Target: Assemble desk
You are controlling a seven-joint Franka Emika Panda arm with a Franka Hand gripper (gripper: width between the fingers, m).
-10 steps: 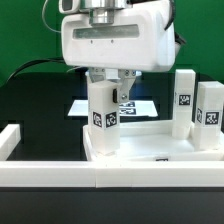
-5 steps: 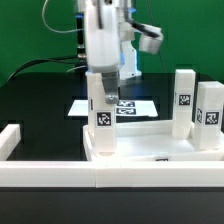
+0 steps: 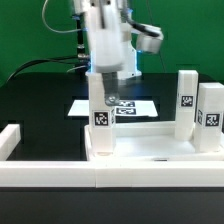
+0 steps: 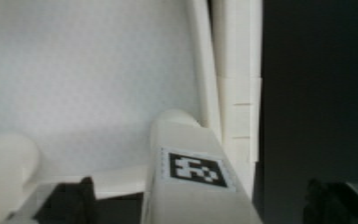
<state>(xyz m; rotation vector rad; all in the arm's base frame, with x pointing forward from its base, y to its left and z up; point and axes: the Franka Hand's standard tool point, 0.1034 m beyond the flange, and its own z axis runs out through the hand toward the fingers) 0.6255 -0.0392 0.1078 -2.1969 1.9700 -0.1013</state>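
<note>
The arm's gripper stands directly over 1 upright leg post, which sits at the corner of the desk panel on the exterior view's left. The jaws look open around the top of that post, with a gap on each side. I'd guess the gripper is there to turn or press the post into the panel, which lies rim up on the black worktop, pushed against the long white rail that seems to brace it.

In the wrist view the same tagged post rises beside the panel's pale floor.

2 more posts stand at the exterior view's right, well apart from the gripper, so it has free room. The marker board lies behind the panel.
</note>
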